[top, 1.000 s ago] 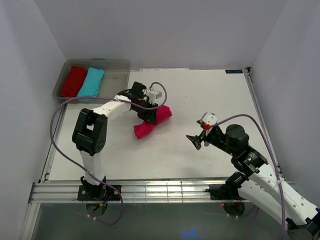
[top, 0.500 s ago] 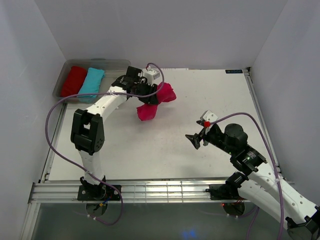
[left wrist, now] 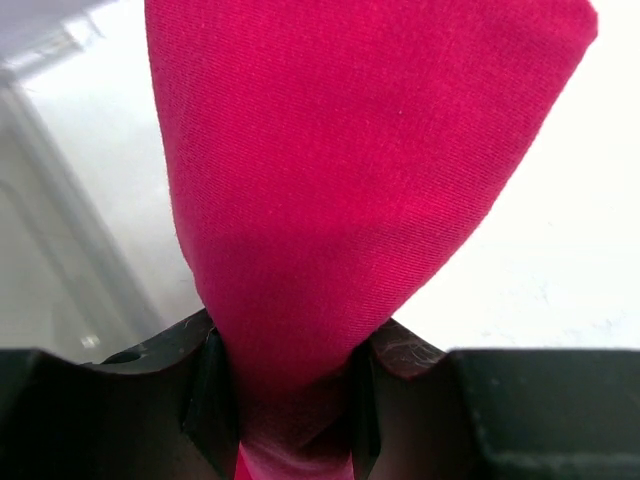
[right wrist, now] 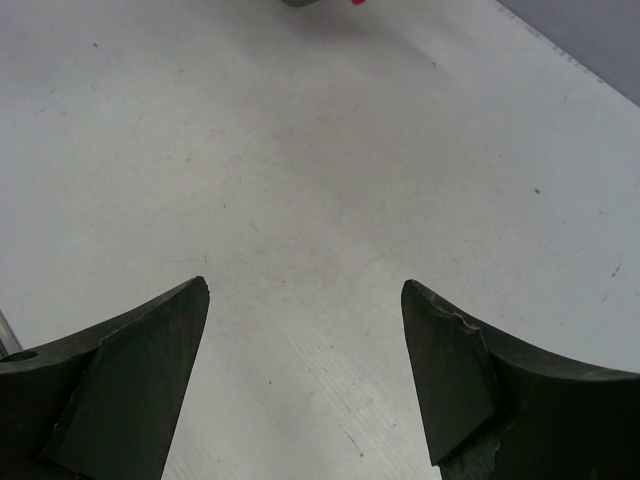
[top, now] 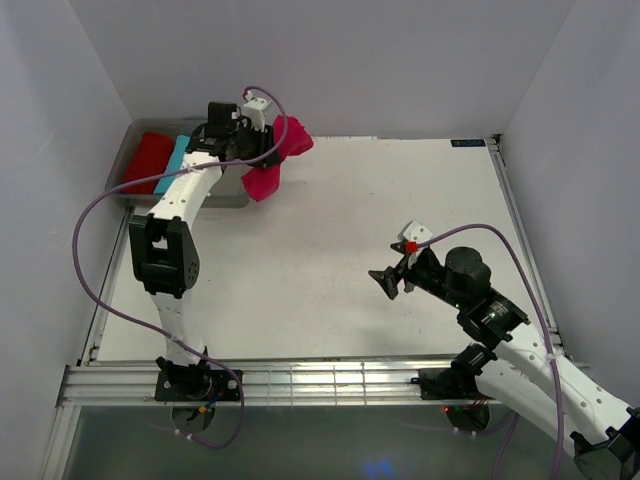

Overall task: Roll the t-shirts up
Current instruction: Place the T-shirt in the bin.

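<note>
Two arms worked from the near edge of the white tabletop (top: 380, 200). The left arm reached to the far left corner. Its left pincer (top: 268, 150) (left wrist: 285, 400) was pinching the magenta t-shirt (top: 283, 150) (left wrist: 350, 150), with the bunched cloth squeezed between the two dark fingers (left wrist: 210, 400). The shirt was lifted clear of the tabletop. One lobe stuck up and to the right of the grip, and another drooped below it. From above, the bundle hung at the right end of the clear bin (top: 215, 201); whether the cloth touched the bin's rim could not be told.

Inside that bin, a red t-shirt (top: 148, 160) lay rolled at the left. A turquoise t-shirt (top: 178, 155) lay just beside it, partly hidden behind the left arm.

The right arm sat well apart from all this, over the right half of the tabletop. Its right pincer (top: 385, 283) (right wrist: 305, 290) was spread wide and pointed left, with nothing between its fingers. Only bare, lightly scuffed tabletop (right wrist: 300, 150) showed through the gap in the wrist view.
</note>
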